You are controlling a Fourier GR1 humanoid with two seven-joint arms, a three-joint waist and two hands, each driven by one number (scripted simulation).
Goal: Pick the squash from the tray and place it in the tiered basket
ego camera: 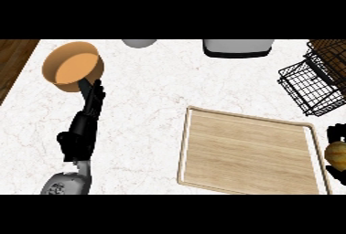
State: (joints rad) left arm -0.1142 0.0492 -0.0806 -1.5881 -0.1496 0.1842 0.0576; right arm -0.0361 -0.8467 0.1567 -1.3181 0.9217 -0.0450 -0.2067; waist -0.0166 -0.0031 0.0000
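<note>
The squash [336, 154] sits at the scene's right edge, just past the right rim of the tray [250, 153] and no longer on its boards; only part of it shows, yellow-brown, cut off by the edge of the view. The right hand [336, 135] is closed round it, with black fingers showing on its far side and again on its near side; how high it is above the counter [148, 96] I cannot tell. The tray is a pale wooden board with a raised rim, lying near and right of centre, turned slightly askew; nothing rests on it. The basket [312, 87], of black wire, stands far right, beyond the tray's far right corner; its lower tier juts leftward, and a second tier shows above it toward the corner of the view; it lies well apart from the squash.

The left hand [83, 125] is at the left, open, fingers straight and pointing far; their tips reach the near edge of a round brown pot [73, 67] at far left; whether they touch it I cannot tell. Along the far edge stand a white box [238, 47] and, left of it, a grey round thing [140, 43], both only partly in view.
</note>
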